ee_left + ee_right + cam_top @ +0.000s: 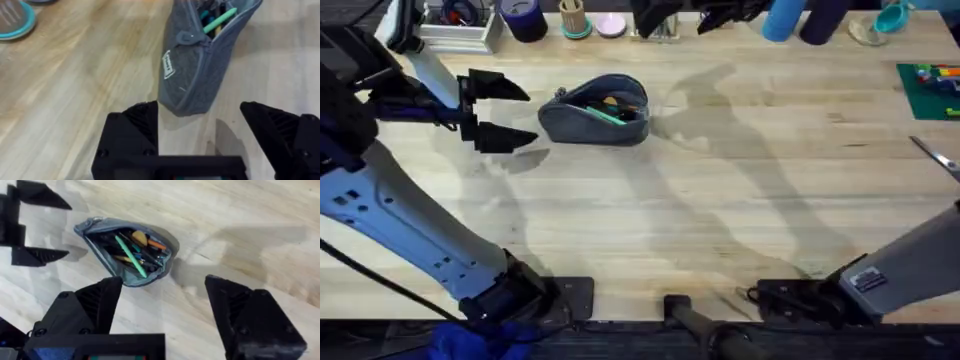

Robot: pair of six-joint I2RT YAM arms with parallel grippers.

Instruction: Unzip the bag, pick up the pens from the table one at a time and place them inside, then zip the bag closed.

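With the bag [595, 112] gaping, green pen [131, 256] inside, both the left claw [512, 113] beside it and the right claw [162, 305] above it spread empty, an unsteadied zipper pull would likely drag the pouch across the table [720, 200].

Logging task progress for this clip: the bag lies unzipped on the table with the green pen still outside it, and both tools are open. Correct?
Not quite. The green pen is already inside the bag, among its other contents, as the right wrist view shows. The rest holds: the bag lies unzipped on the table, and the left tool and the right tool are both open.
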